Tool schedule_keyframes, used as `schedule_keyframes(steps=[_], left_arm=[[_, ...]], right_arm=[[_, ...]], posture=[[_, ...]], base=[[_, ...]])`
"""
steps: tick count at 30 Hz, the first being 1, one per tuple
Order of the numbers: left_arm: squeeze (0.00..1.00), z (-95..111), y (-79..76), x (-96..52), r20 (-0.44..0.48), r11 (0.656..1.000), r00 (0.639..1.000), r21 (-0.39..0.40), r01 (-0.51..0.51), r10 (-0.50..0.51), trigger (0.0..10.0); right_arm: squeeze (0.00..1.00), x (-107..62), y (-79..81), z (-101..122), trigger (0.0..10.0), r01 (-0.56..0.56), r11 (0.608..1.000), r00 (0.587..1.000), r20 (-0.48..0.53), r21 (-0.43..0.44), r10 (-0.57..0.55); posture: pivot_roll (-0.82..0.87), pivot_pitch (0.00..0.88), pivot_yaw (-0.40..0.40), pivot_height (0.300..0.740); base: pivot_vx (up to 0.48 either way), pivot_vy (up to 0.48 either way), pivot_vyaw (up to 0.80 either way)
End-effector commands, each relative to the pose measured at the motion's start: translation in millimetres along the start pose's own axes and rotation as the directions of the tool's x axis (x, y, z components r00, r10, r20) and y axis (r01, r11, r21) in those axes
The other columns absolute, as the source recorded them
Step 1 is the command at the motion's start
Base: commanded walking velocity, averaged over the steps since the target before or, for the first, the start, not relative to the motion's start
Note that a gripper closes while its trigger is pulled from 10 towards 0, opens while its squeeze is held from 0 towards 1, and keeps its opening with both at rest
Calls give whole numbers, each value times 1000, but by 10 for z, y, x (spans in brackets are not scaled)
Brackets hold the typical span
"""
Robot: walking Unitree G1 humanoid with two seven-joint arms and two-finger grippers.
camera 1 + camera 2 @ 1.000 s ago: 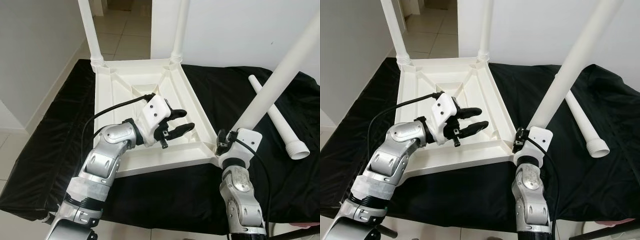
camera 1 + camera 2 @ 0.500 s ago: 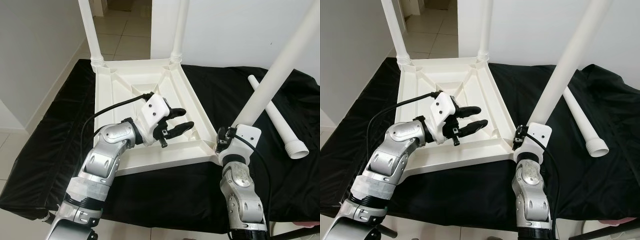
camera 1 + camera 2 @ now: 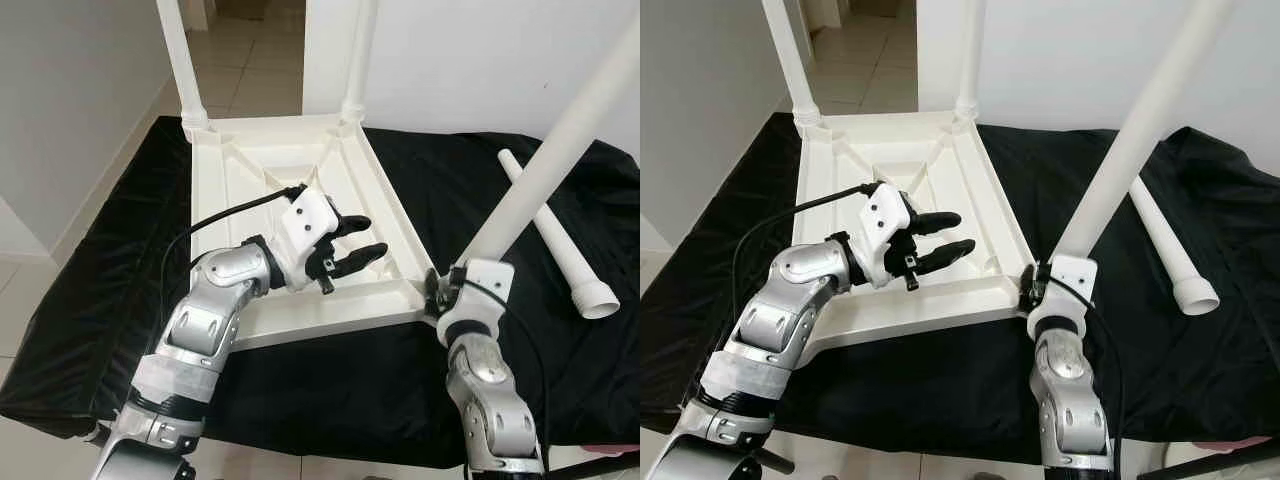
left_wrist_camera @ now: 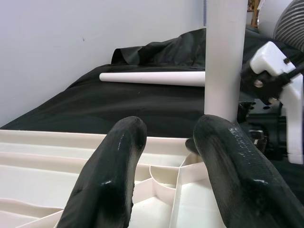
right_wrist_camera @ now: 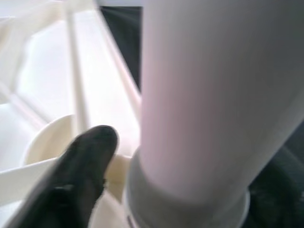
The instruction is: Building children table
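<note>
A white plastic tabletop [image 3: 235,190] lies upside down on a black cloth. Two white legs [image 3: 178,60] [image 3: 360,55] stand in its far corners. My right gripper [image 3: 443,293] is open around a third leg [image 3: 560,140] at the near right corner; the leg leans up to the right. In the right wrist view, one black finger [image 5: 80,175] shows beside that leg's base [image 5: 213,95], over a round socket. My left gripper [image 3: 368,237] hovers open above the tabletop's ribbed underside, its fingers [image 4: 114,166] pointing at the third leg [image 4: 225,57].
A loose white leg [image 3: 555,235] lies on the black cloth [image 3: 120,250] to the right of the tabletop. A white wall stands behind, and tiled floor runs off to the far left. The cloth's near edge drops off just below the tabletop.
The third leg swung more upright, then leaned back to the right, and my right wrist shifted slightly at the corner. The left gripper stayed nearly still and open.
</note>
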State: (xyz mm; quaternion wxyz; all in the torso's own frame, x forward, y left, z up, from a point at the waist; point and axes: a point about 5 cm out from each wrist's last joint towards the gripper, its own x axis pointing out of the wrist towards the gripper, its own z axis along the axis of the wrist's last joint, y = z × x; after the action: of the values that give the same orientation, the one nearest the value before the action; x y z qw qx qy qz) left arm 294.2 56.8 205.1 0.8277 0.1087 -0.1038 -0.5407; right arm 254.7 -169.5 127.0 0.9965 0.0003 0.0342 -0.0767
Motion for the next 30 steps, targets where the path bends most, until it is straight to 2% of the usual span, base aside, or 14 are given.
schedule_keyframes(steps=[1,4,5,10,13,16,19,21,22,27,29,30], left_arm=[[0,-7,68,-30,-12,992,992,3,-128,128,10000],[0,-6,69,-29,-12,992,992,3,-129,129,10000],[0,-3,76,-24,-11,991,991,3,-130,131,10000],[0,-1,79,-22,-11,991,991,3,-131,131,10000],[0,6,24,4,-12,997,997,0,-76,76,10000],[0,6,-5,12,-13,999,999,-6,-53,52,10000],[0,8,-131,24,-11,999,999,-27,41,-41,10000],[0,-31,-337,27,-35,985,985,-32,170,-171,10000],[0,-31,-337,27,-35,985,985,-32,170,-171,10000],[0,-84,-533,64,-56,967,965,-30,254,-255,10000],[0,-84,-533,64,-56,967,965,-30,254,-255,10000],[0,-91,-552,74,-59,965,964,-33,258,-260,10000]], right_arm=[[1000,-8,-14,19,10000,-36,999,999,22,14,35],[1000,5,-51,34,10000,-48,999,998,36,-3,48],[0,36,-114,77,10000,-97,995,993,71,-24,98],[0,56,-151,109,10000,-130,991,987,93,-33,133],[0,167,-294,203,10000,-315,945,935,143,-82,324],[0,191,-327,220,10000,-356,930,918,149,-96,367],[0,243,-383,241,10000,-421,900,888,149,-113,434],[0,297,-422,257,10000,-505,856,845,138,-112,517],[0,297,-422,257,10000,-505,856,845,138,-112,517],[0,352,-477,226,10000,-600,789,785,94,-129,612],[0,352,-477,226,10000,-600,789,785,94,-129,612],[0,354,-482,209,10000,-622,772,770,78,-130,633]], posture=[[-99,0,-27,740],[-101,0,-25,740],[-103,0,-18,740],[-103,0,-18,740],[-98,0,-13,740],[-98,0,-13,740],[-93,0,-11,740],[-87,0,-10,740],[-87,0,-10,740],[-78,0,-11,740],[-78,0,-11,740],[-76,0,-11,740]], base=[[0,0,0],[0,0,0],[0,0,0],[0,0,0],[0,0,0],[0,0,0],[0,0,0],[0,0,0],[0,0,0],[0,0,0],[0,0,0],[0,0,0]])
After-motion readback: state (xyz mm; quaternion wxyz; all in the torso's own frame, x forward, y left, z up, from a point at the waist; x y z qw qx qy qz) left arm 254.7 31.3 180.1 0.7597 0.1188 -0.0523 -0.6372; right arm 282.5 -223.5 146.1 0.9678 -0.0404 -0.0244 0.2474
